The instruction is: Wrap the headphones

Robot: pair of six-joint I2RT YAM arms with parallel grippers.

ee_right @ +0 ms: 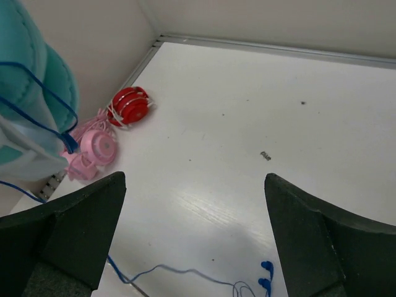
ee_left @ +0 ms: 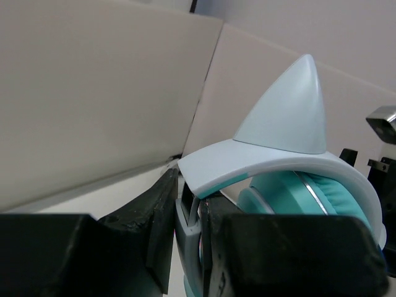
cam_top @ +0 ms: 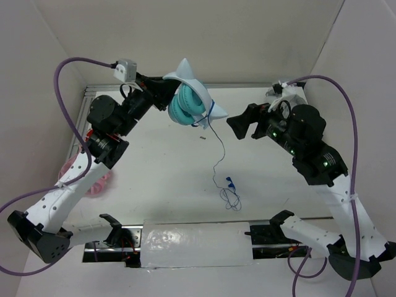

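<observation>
Teal ear cups, a white headband and two pointy cat ears make up the headphones [cam_top: 189,102], and they are up in the air over the far middle part of the flat white table [cam_top: 154,176]. The black left gripper [ee_left: 189,230] is squeezed tight on the white headband, just under one cat ear, and it holds the headphones up. One cat ear points to the far wall and the ear cups hang below the band. A long thin blue cable [cam_top: 218,151] comes from the headphones. Some of it lies across a teal ear cup, and the rest hangs down to the table. Its end lies there in a small loose curl near the middle of the table, close to the near side. The black right gripper [cam_top: 234,124] is in the air just to the right of the headphones and points at them. Its two fingers are spread wide apart with nothing between them, and it does not touch the headphones. Small pink headphones [ee_right: 93,151] and small red headphones [ee_right: 130,106] lie side by side on the table by the left wall.
</observation>
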